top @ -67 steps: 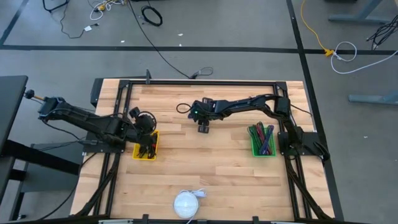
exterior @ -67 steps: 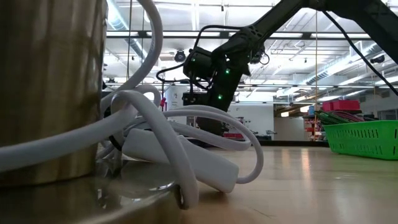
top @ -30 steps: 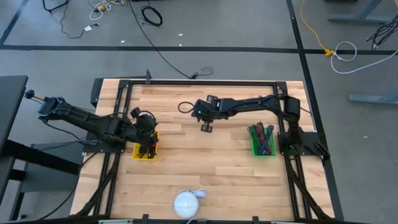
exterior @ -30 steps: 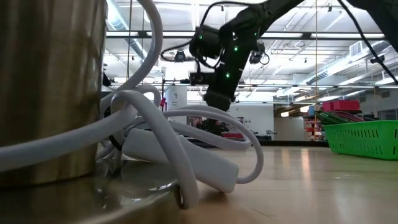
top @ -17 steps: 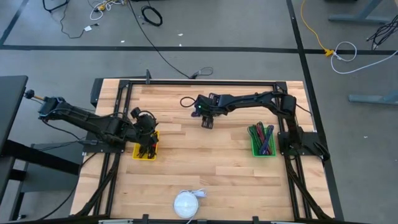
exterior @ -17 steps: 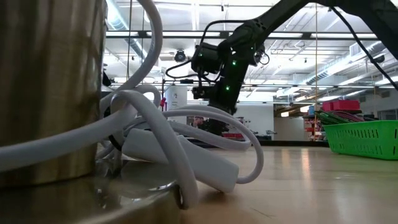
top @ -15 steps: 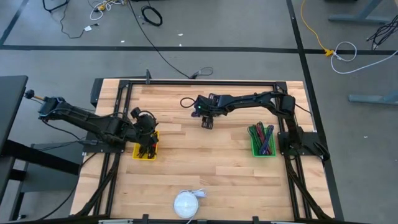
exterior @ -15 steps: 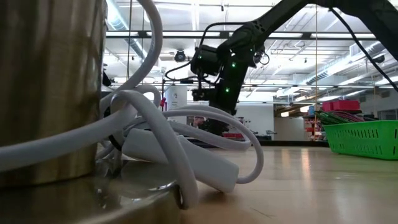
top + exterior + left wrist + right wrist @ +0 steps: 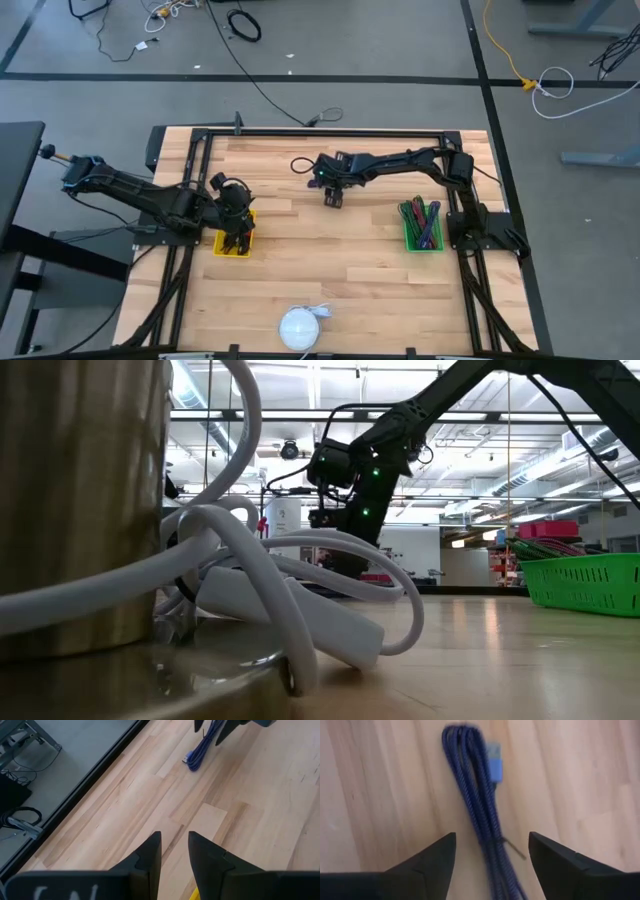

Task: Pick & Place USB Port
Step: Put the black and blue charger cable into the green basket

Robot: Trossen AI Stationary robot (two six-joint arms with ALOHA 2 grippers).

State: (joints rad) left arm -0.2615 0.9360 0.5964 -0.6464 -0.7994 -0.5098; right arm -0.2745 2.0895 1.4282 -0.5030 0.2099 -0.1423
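- The USB cable [image 9: 480, 800], a bundled blue lead with its plug showing at one end, lies flat on the worktop [image 9: 330, 270] near the middle of its far half, free of any grip.
- Right pincer [image 9: 490, 852] hangs straight over that bundle, fingers spread wide, one on each side of the cord and neither touching it as far as the wrist view shows.
- From above, the right arm stretches in from its base to that spot, right pincer [image 9: 333, 196] pointing down at the boards.
- By my reading the pick is not done: the lead is on the wood and nothing is lifted. Closing on it, raising it and carrying it to a bin are all left.
- Left pincer [image 9: 174, 851] sits over by the yellow bin [image 9: 234, 243] at the left edge, fingers a narrow gap apart and holding nothing, waiting.
- The left wrist view looks across the boards and catches the blue lead [image 9: 197, 752] well away, under the other arm's fingers.
- A green bin [image 9: 421, 226] with coloured cables inside stands at the right side, a likely drop point, though I cannot say which bin is meant.
- A white round object [image 9: 299, 327] with a white cord lies at the near edge, well apart from the action.
- Nothing stands between the cable and either bin; the path looks open.
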